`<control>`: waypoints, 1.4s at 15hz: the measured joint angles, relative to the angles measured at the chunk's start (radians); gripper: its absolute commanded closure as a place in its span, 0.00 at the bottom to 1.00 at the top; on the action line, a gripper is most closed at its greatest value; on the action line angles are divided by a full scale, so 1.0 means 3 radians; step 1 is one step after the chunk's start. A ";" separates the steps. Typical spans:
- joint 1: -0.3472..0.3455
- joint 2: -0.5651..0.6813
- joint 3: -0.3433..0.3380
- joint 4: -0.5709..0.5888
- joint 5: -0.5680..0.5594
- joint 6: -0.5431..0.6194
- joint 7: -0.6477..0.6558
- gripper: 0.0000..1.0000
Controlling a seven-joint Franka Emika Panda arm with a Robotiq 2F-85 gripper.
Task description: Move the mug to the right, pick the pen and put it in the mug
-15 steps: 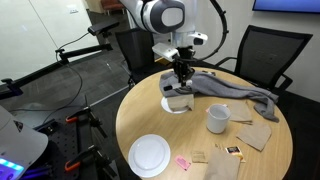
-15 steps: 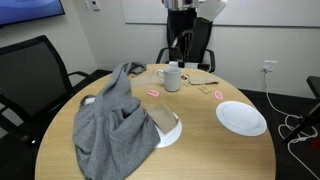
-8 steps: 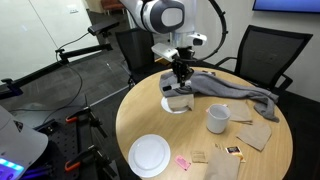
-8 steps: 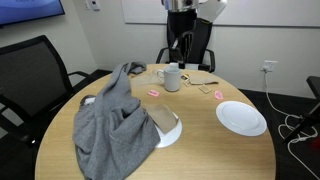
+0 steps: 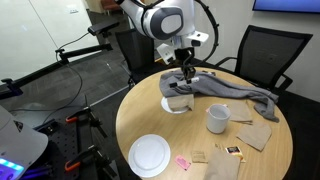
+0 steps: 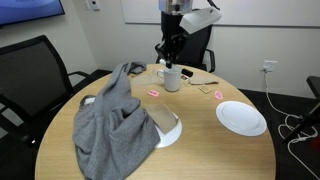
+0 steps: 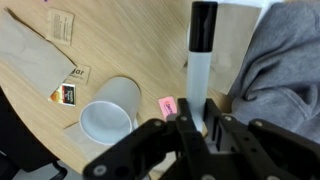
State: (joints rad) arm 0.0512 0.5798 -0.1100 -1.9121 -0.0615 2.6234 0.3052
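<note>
The gripper (image 7: 197,128) has its jaws clamped on the pen (image 7: 201,60), whose upper end is hidden between them, well above the table. In both exterior views the pen is too small to make out.

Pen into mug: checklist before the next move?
1. Pen gripped: ok. The pen sits between the end effector fingers, jaws closed on the barrel.
2. Mug upright and open: ok. The mug shows an empty round opening.
3. Pen lined up over the mug: not ok. In the wrist view the mug lies off to one side of the pen. In an exterior view the end effector hangs by the cloth, apart from the mug.
4. Pen off the table: ok, the end effector is raised.
5. Cloth clear of the path: cannot tell.
6. Height enough to clear the mug rim: cannot tell.
</note>
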 measured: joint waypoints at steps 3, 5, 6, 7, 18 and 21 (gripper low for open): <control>0.0174 0.0114 -0.0183 0.0001 0.0000 0.0419 0.0512 0.95; 0.0382 0.0208 -0.0405 0.0008 0.0000 0.0667 0.0890 0.95; 0.0505 0.0257 -0.0534 0.0015 0.0000 0.0759 0.1083 0.95; 0.0639 0.0310 -0.0677 0.0025 0.0000 0.0832 0.1287 0.95; 0.1939 0.1047 -0.2189 0.0229 0.0005 0.0953 0.3569 0.95; 0.2225 0.1292 -0.2550 0.0233 0.0016 0.0952 0.4070 0.95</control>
State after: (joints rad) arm 0.7189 0.9674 -0.8748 -1.8420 -0.0568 2.9091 1.5261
